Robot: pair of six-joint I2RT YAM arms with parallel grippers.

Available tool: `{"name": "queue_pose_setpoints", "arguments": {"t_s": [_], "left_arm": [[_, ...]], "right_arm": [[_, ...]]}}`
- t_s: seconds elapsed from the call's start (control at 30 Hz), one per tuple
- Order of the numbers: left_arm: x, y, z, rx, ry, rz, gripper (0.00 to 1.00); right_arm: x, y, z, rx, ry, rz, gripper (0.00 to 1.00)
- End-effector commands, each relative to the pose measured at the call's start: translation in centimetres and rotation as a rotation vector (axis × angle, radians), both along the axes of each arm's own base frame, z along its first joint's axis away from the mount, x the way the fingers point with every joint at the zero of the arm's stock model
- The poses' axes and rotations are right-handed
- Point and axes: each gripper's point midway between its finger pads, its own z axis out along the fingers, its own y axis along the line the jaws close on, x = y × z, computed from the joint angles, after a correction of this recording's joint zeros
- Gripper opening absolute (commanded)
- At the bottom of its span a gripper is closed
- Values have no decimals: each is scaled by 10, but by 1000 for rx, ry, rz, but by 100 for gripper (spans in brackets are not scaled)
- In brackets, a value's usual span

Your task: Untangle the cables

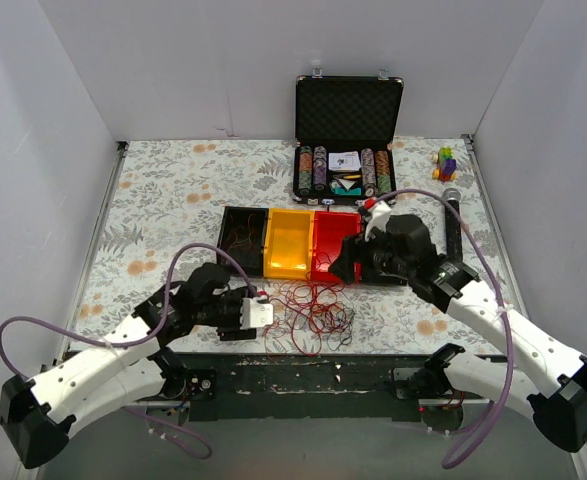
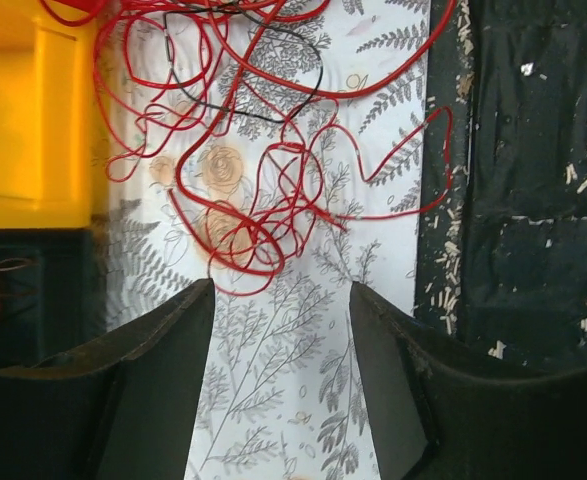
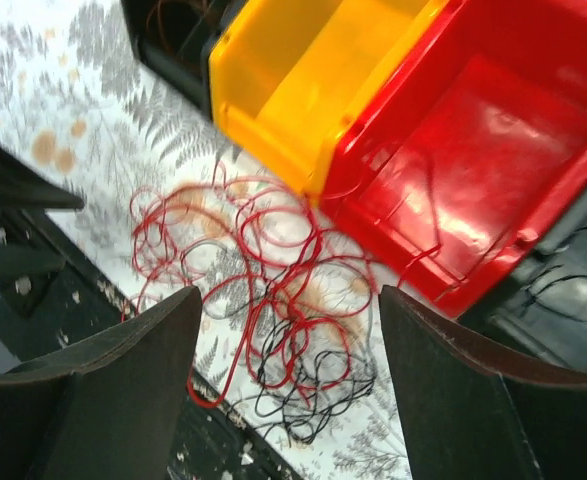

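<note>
Reading left to right across the counter (image 1: pixel 153 200), which is covered with a leaf-print cloth.

Left arm: reaches in from the near left corner. Left end effector (image 2: pixel 283 298) sits low over the cloth just left of the cables (image 1: pixel 313 315). Its fingers stand moderately apart with only bare cloth between them, so nothing is held. In the left wrist view the nearest red loops lie just beyond the fingertips, not touching them.

Bins: four stand side by side past the middle of the counter. They are a black bin (image 1: pixel 241 232), a yellow bin, a red bin and a second black bin. Thin dark strands show inside the left black bin. The yellow bin looks bare inside.

Cables: a loose nest, mostly red with a few black strands on its near right side. It lies flat on the cloth just in front of the yellow and red bins, between the two end effectors. One red loop crosses onto the dark scuffed strip (image 1: pixel 303 375) at the near edge.

Right arm: right end effector (image 3: pixel 291 300) hangs above the front edge of the red bin, pointing down toward the nest. Its fingers are spread wide and hold nothing.

Far side: an open black case (image 1: pixel 348 110) of poker chips stands behind the bins. To the right are a black microphone (image 1: pixel 452 225) and a small stack of coloured blocks (image 1: pixel 445 162).
</note>
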Motion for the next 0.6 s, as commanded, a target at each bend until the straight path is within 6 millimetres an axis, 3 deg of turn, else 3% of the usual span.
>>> {"name": "queue_pose_setpoints", "arguments": {"t_s": [0.0, 0.17, 0.3, 0.43, 0.57], "left_arm": [[6, -25, -2, -88, 67, 15, 56], [24, -46, -5, -114, 138, 96, 56], [28, -53, -4, -122, 164, 106, 51], [10, -49, -8, -113, 183, 19, 44], [0, -41, -9, -109, 90, -94, 42]], "right_arm": [[-14, 13, -16, -41, -18, 14, 80], [-22, 14, -29, -52, -16, 15, 79], [-22, 15, -31, -62, -31, 31, 77], [-18, 19, -34, -71, -27, 33, 75], [-17, 23, -34, -61, -26, 39, 75]]}}
